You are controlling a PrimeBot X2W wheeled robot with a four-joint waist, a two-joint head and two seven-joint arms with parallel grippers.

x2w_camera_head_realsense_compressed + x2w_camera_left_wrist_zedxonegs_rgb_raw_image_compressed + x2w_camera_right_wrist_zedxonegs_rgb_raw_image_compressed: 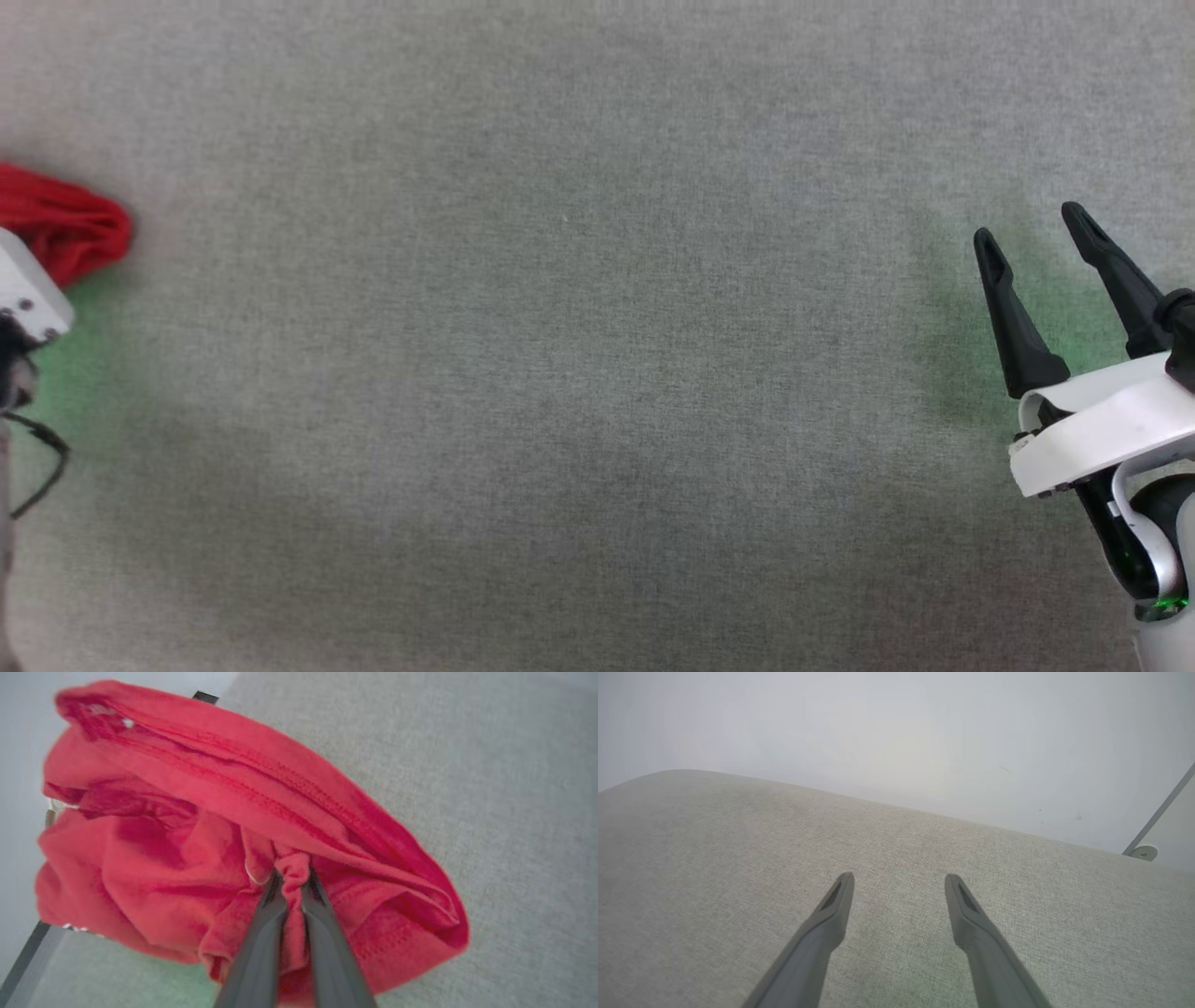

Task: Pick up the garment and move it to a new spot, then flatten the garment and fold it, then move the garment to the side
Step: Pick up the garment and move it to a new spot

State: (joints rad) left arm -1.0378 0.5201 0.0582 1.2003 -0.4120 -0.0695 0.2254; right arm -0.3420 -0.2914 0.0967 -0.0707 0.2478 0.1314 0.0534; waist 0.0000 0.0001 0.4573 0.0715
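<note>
The garment [187, 826] sits bunched at the table's [560, 373] left edge, perhaps partly lifted. The left gripper [292, 877] pinches a fold of it. The right gripper [1029, 224], spread, hovers near the table's opposite edge.

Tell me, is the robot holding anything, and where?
The left end effector pinches the red shirt by a bunched fold beside a stitched hem; the right end effector holds nothing.

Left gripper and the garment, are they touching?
Touching. The left wrist view shows the left gripper shut on a bunched fold of the garment, red fabric pinched between its fingers.
</note>
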